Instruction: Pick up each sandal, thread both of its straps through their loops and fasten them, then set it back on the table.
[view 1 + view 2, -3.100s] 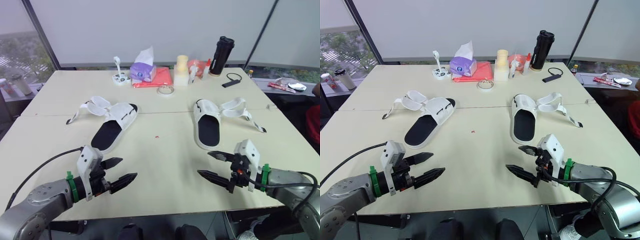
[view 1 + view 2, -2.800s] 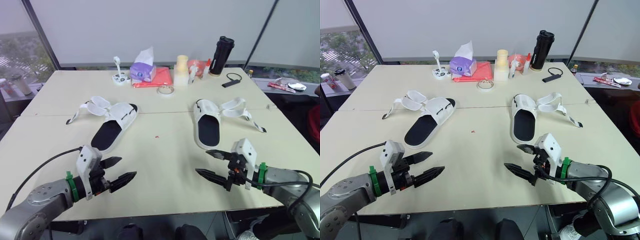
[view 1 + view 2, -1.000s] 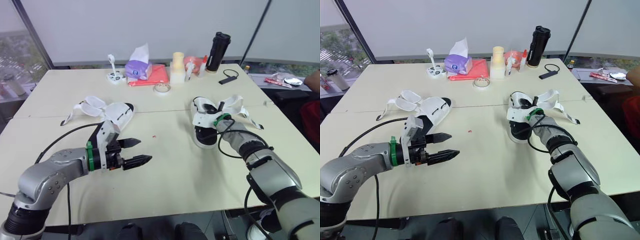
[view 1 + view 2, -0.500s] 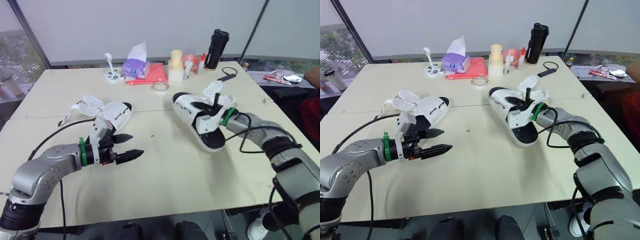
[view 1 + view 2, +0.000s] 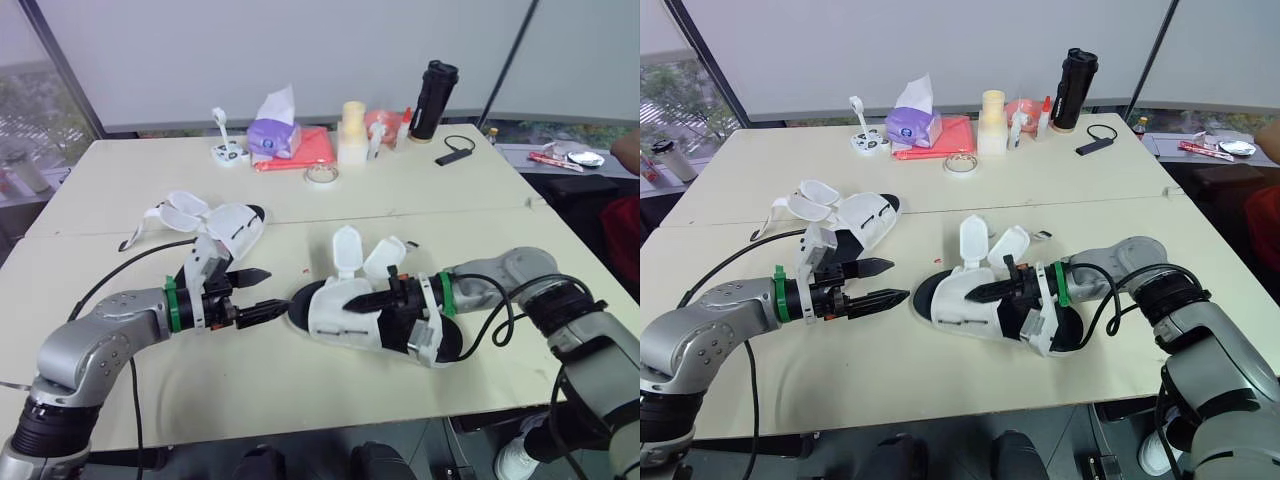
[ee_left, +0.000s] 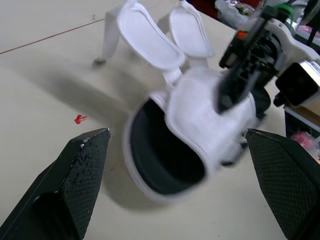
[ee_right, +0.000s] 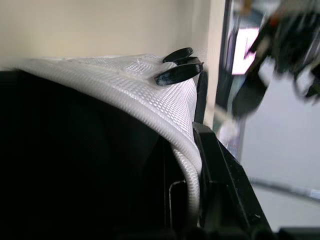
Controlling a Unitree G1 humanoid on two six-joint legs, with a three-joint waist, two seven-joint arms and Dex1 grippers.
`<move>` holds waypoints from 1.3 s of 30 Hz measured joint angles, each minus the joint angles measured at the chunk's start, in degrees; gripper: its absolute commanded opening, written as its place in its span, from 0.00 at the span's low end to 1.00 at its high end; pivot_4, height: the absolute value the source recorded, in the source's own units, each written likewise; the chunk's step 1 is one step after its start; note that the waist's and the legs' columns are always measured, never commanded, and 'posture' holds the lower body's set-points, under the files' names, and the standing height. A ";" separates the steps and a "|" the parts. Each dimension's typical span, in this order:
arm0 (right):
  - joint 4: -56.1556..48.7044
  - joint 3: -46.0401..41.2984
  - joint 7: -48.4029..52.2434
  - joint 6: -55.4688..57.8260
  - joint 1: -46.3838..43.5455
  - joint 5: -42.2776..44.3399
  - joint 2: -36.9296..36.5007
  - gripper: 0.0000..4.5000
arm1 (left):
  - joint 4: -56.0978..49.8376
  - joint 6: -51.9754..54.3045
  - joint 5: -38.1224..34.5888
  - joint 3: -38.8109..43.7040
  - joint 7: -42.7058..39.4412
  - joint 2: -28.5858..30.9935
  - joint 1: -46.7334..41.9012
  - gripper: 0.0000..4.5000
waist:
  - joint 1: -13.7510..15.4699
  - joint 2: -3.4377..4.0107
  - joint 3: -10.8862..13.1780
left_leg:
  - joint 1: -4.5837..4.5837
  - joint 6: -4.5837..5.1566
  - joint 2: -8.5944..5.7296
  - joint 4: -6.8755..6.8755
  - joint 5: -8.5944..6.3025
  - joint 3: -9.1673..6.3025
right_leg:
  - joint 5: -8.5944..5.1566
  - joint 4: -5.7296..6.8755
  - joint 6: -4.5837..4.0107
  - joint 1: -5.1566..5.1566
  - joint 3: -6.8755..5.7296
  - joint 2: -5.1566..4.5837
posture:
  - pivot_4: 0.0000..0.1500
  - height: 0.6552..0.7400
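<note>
The sandal is held by the right pincer low over the middle of the table; whether its sole touches the tabletop cannot be told. The right pincer is closed on the sandal's white upper. One black finger is laid along the outside of the upper, and in the right wrist view the upper's corded edge is seen pressed against a finger's inner face. The toe end is pointed away from the right pincer and toward the left pincer. Both straps are undone and raised upright, side by side, just beyond the right pincer's fingertip.

The left pincer is spread wide and nothing is held in it. Its two fingertips are aimed at the sandal's toe end and lie just short of it, not touching. In the left wrist view the sandal is framed ahead of the two fingers, and its black footbed is seen through the toe opening. A small red speck is seen on the tabletop to one side of it.

The second sandal is laid flat on the table just beyond the left pincer, with its own straps spread out further off. Well beyond both pincers, near the table's far edge, a tissue pack, a red folder, a roll of tape and a black bottle are set.
</note>
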 measured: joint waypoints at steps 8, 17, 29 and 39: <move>2.22 3.51 -8.61 1.53 -0.23 -6.93 -0.02 0.44 | -2.12 0.28 -0.17 0.03 1.10 -0.59 0.89 1.00 | -0.08 -0.01 0.00 | 0.02 -0.01 -0.01 0.00 0.01 0.05 | 0.00 0.02 0.00 0.00 0.08 0.00 | 1.00 0.99; 1.65 3.78 -10.65 3.74 -0.90 -5.60 -1.79 0.99 | 0.31 -2.37 3.06 -1.17 -1.41 0.02 -0.27 1.00 | 0.06 -0.02 -0.01 | 0.05 0.04 -0.03 0.00 -0.02 0.07 | 0.00 0.05 0.00 0.02 0.11 0.01 | 1.00 0.99; -6.78 -3.91 -0.03 9.96 10.47 6.47 -10.87 1.00 | 19.44 -19.81 18.39 -13.66 -15.73 -1.82 -9.01 0.82 | 0.18 -0.01 -0.02 | 0.05 0.25 -0.06 -0.01 -0.13 0.13 | 0.00 0.03 0.00 0.01 0.24 0.07 | 1.00 0.99; -15.73 -17.21 15.59 23.93 26.42 24.77 -17.74 1.00 | 33.33 -29.92 25.36 -17.94 -26.73 -5.76 -17.29 0.00 | 0.06 -0.01 -0.03 | 0.09 0.39 -0.05 0.03 -0.20 0.29 | 0.01 0.03 0.02 0.01 0.42 0.10 | 1.00 0.99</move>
